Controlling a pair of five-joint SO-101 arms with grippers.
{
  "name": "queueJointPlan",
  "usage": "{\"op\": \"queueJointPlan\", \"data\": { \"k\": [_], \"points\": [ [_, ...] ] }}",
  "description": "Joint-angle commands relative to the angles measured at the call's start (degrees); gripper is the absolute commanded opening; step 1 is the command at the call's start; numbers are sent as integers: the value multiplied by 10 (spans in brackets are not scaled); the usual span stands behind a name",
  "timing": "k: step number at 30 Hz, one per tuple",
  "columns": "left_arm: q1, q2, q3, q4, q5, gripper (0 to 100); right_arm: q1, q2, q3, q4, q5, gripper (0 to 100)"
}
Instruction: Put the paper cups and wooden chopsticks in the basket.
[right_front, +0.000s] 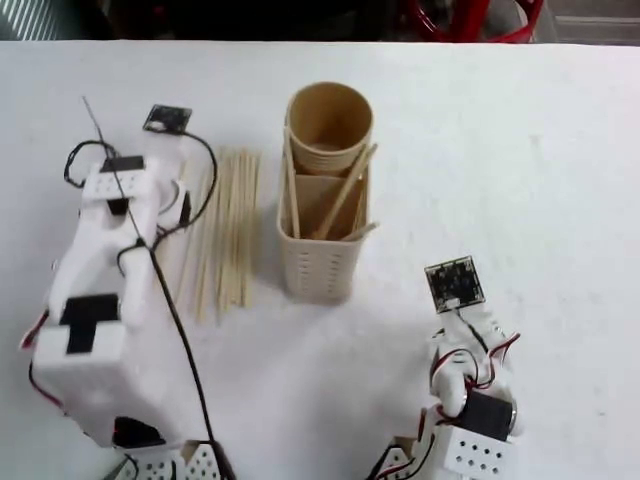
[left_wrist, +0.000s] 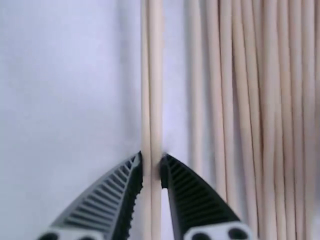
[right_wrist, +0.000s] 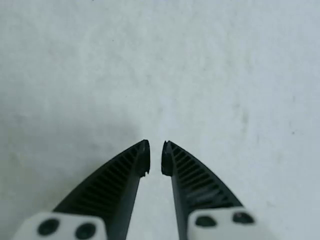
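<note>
Table (right_front: 500, 150) carries one basket (right_front: 318, 265), holding nested cups (right_front: 330, 125) and several chopsticks (right_front: 345, 195). Just beside it lie loose chopsticks (right_front: 228, 225), over ten. Among these, left gripper (left_wrist: 151, 167) is closed to a slit on two. Over bare table, right gripper (right_wrist: 155, 157), jaws almost touching, holds nothing.

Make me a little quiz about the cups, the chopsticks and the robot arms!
1. True or false: the paper cups are stacked inside the basket.
2. Where do the loose chopsticks lie? A) on the table beside the basket; B) inside a cup; C) under the basket.
3. Fill in the gap: the right gripper is over bare ____.
Key: 1 true; 2 A; 3 table.
</note>
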Motion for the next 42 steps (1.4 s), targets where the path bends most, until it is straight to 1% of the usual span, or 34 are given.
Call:
{"op": "queueJointPlan", "data": {
  "k": [1,9,12,14,18,23,30,32,34,35,38,42],
  "points": [
    [4,-107,55,-49,23,20,2,-3,5,2,3,57],
    [6,-282,201,-149,33,21,2,-3,5,2,3,57],
    [34,-317,236,-156,30,24,2,-3,5,2,3,57],
    [53,-316,242,-156,33,38,2,-3,5,2,3,57],
    [59,-286,239,-161,33,142,2,-3,5,2,3,57],
    [55,-249,239,-194,33,84,2,-3,5,2,3,57],
    [59,-204,238,-224,27,83,2,-3,5,2,3,57],
    [58,-182,227,-233,4,82,2,-3,5,2,3,57],
    [58,-140,194,-218,-18,83,2,-3,5,2,3,57],
    [57,-113,167,-196,-19,83,2,-3,5,2,3,57],
    [56,-20,53,-89,-19,83,2,-3,5,2,3,57],
    [55,91,-67,-6,-19,80,2,-3,5,2,3,57]
  ]
}}
